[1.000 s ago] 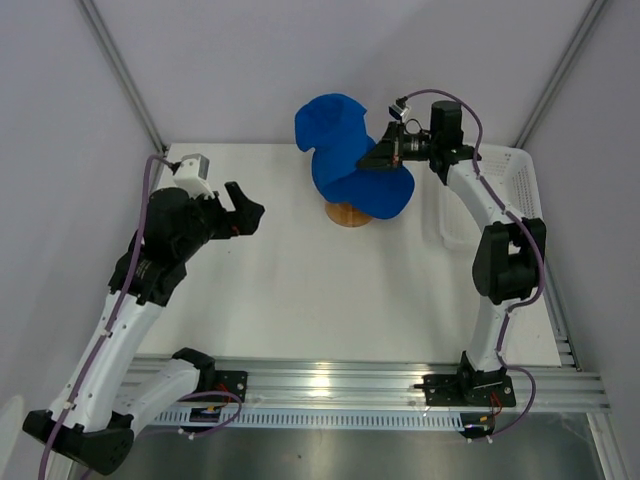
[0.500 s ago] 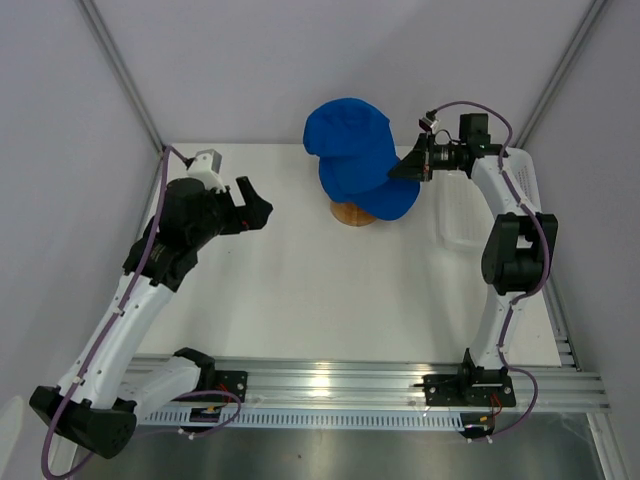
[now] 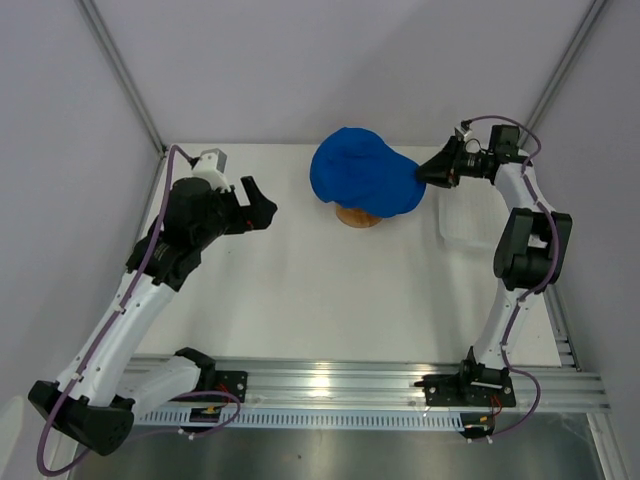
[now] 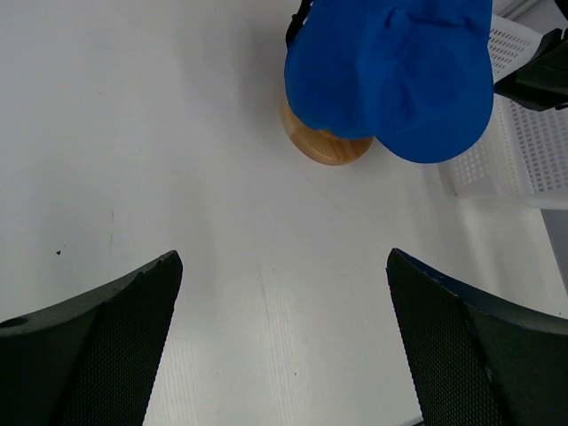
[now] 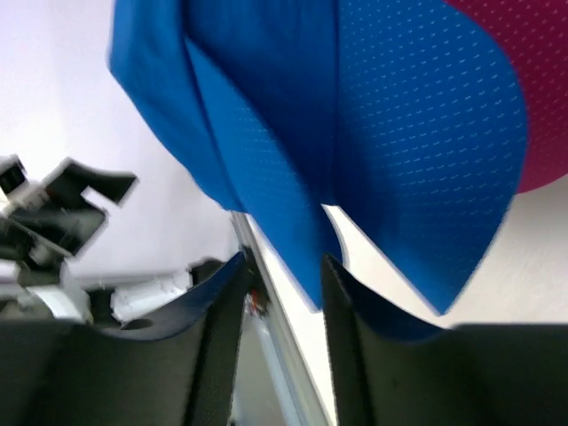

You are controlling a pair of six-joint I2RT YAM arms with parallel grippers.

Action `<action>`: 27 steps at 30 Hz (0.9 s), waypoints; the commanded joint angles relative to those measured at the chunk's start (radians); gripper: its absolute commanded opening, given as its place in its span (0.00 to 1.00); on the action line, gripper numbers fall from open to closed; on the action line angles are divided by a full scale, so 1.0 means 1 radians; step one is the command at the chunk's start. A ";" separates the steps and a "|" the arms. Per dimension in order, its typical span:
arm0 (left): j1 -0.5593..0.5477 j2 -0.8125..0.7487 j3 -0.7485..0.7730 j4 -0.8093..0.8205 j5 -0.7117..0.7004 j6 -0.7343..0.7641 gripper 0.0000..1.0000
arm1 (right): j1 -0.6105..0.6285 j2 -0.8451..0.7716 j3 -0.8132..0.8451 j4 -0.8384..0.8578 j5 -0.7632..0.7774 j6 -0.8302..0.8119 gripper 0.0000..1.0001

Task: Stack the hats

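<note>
At left: left fingers released, spread wide above counter, gripping nothing, well apart from stand. In centre: blue hat sitting on top of round wooden stand, brim pointing to right. In right wrist view also a bit of pink hat behind blue fabric. At right: right fingers opening at blue hat's brim edge, near white basket.

Top view overhead; left wrist sees blue hat afar, right wrist close-up.
</note>
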 commanded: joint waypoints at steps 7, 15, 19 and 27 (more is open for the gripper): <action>-0.088 0.081 0.033 0.113 -0.009 -0.027 1.00 | 0.062 -0.329 -0.140 0.496 0.184 0.345 0.59; -0.148 0.176 0.075 0.125 -0.068 -0.006 1.00 | 0.056 -0.592 -0.459 0.476 0.350 0.158 0.78; -0.155 0.165 0.045 0.139 -0.060 -0.003 1.00 | 0.070 -0.704 -0.762 0.730 0.422 0.228 0.83; -0.158 0.130 0.006 0.132 -0.045 0.005 1.00 | 0.121 -0.650 -0.959 1.031 0.506 0.342 0.82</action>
